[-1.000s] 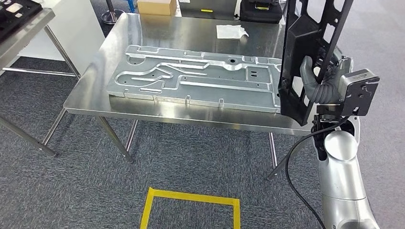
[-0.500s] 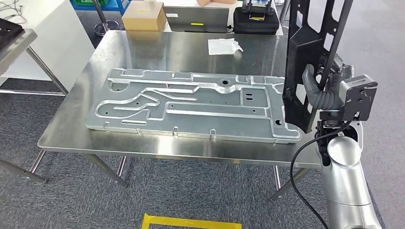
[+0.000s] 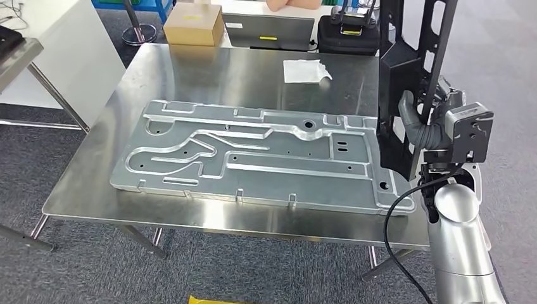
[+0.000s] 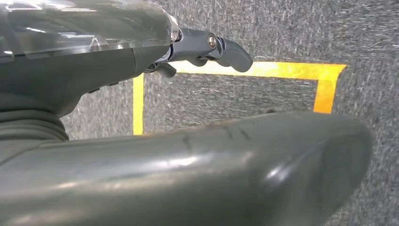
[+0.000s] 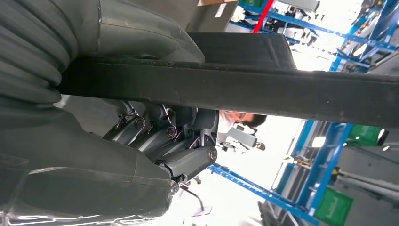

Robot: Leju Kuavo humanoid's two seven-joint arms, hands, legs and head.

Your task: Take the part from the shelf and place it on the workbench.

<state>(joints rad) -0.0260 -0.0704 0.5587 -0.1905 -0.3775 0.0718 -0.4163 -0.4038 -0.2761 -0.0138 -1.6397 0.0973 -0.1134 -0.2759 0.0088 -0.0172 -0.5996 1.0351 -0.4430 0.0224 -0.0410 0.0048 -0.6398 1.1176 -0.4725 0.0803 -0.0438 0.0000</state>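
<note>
At the right of the frame my right hand [image 3: 419, 123] has its fingers [image 5: 186, 162] wrapped on the black part [image 3: 405, 82], upright over the steel surface [image 3: 209, 69]; my left hand [image 4: 141, 52] holds nothing, fingers slightly curled.

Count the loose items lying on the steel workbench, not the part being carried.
2: the large silver stamped panel across the middle, and a white crumpled wipe near the far edge. The carried black part may hide more.

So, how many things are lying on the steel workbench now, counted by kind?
Large metal plate: 1
White cloth: 1
Total on the workbench: 2
The black part is not counted; the right hand holds it above the bench.
</note>
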